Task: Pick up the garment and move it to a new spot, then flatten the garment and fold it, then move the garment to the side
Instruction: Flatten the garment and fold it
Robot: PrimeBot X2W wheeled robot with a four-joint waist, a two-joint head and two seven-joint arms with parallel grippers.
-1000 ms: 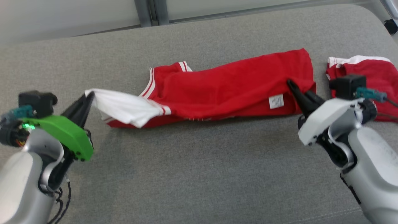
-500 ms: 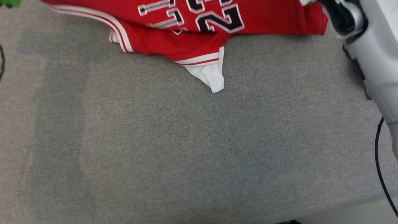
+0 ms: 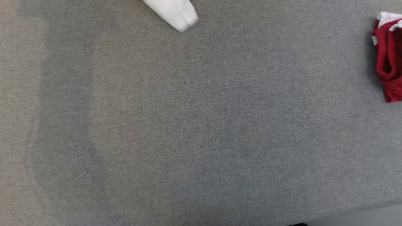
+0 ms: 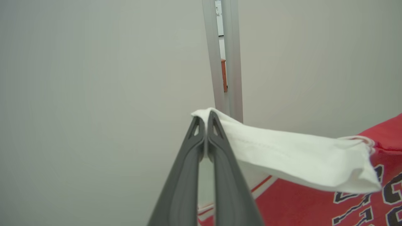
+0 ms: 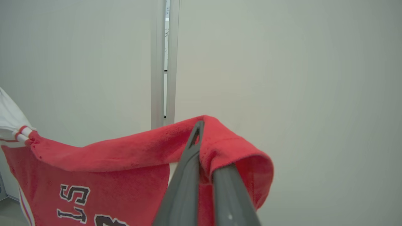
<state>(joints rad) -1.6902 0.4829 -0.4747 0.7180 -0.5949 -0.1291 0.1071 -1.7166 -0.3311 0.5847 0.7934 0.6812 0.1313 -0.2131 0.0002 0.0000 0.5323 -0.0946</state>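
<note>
Garment (image 3: 174,12) lifted off cushion (image 3: 201,125); mostly cut off above.

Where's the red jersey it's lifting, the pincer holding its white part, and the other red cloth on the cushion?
Jersey (image 5: 110,175), right wrist view: red panel above the lettering.
Left gripper (image 4: 205,118), left wrist view: between its pinched fingertips.
Other red garment (image 3: 388,62), head view: its crumpled red middle.

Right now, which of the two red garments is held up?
The jersey with black lettering, pinched by the left tool at its white part and the right tool at a red edge. The other garment lies on the grey surface.
</note>
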